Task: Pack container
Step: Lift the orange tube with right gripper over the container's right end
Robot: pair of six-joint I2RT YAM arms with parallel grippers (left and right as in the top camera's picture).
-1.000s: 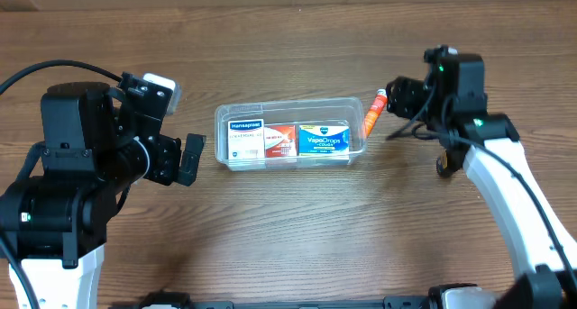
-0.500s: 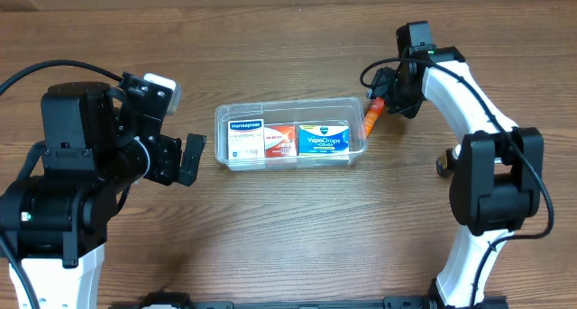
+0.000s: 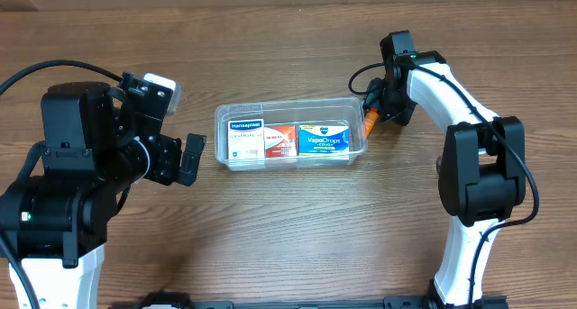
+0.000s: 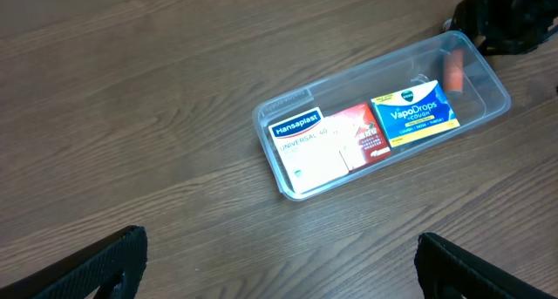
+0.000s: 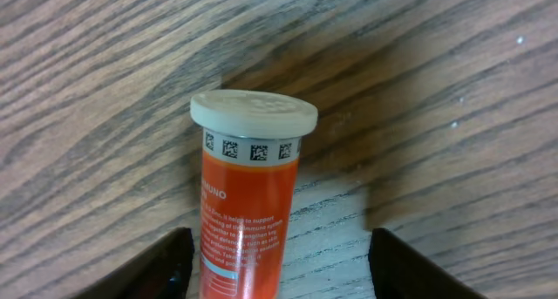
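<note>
The clear container [image 3: 287, 106] sits at the table's middle and holds a Hansaplast box [image 3: 244, 140], a red box [image 3: 280, 140] and a VapoDrops box [image 3: 324, 139]. It also shows in the left wrist view [image 4: 261, 125]. An orange tube [image 3: 370, 120] with a white cap lies slanted at the container's right end; whether it is inside I cannot tell. My right gripper [image 3: 380, 104] is over it. In the right wrist view its fingers [image 5: 279, 273] stand wide apart round the tube [image 5: 248, 194], not squeezing it. My left gripper [image 3: 187, 159] is open and empty left of the container, fingers [image 4: 283, 277] apart.
The wooden table [image 3: 288, 237] lies all round. The right arm's white link [image 3: 451, 84] arches over the table's right side, with its cable [image 3: 361, 75] near the container's far right corner. The left arm's bulk [image 3: 72, 165] fills the left side.
The right arm has swung in from the right and its gripper has come over the orange tube at the container's right end. The tube has not visibly moved. The left arm has not moved.
</note>
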